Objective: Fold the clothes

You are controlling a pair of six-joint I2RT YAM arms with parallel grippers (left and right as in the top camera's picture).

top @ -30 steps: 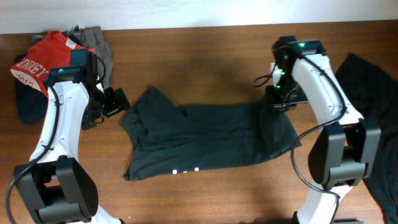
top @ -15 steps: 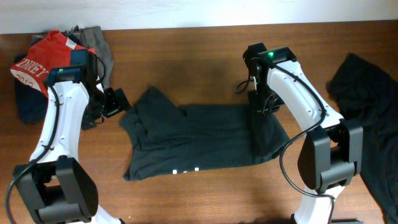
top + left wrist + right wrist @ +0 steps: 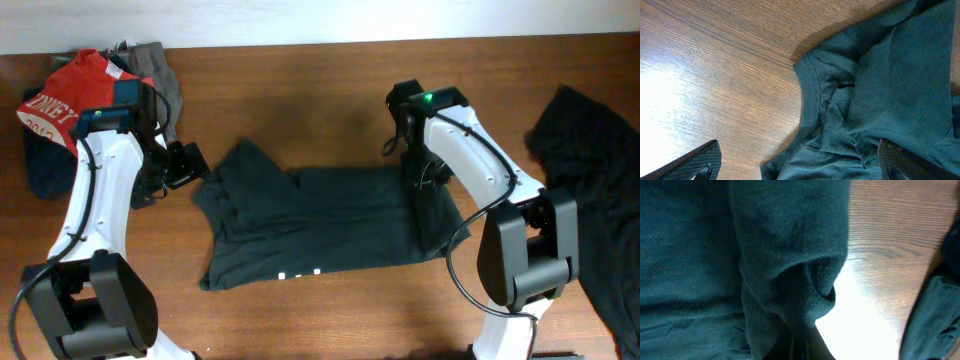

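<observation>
The right hand [image 3: 419, 172] is pressing its fingers together on a bunched fold of the dark T-shirt [image 3: 330, 225], pinching the cloth at the end of the shirt nearest it. In the right wrist view the gathered fabric is narrowing into the grip at the bottom of the picture, and the closed fingertips are showing at the bottom edge. Beside the pinched fold, bare wood of the bench [image 3: 300, 90] is showing. Away from this hand, toward the other one, the shirt is lying spread and creased on the bench, its long side running between the two hands. Along the shirt's near edge a few white marks [image 3: 298, 274] are peeking out, too cut off to be read as letters.

The left hand [image 3: 186, 163] is hanging above the bench with its fingers [image 3: 697, 161] spread wide, gripping nothing, just beside the shirt's other end. Below it, in the left wrist view, the ribbed collar [image 3: 807, 95] is curving against the wood, with rumpled folds lying next to it.

Behind the left hand, a red garment [image 3: 60, 95] is topping a heap and showing white capital letters, only partly visible and too small to be read with certainty. A grey garment [image 3: 160, 70] is lying beside it and a navy garment [image 3: 45, 165] under it. Beyond the right hand, a black garment [image 3: 590, 180] is lying well apart from the shirt.
</observation>
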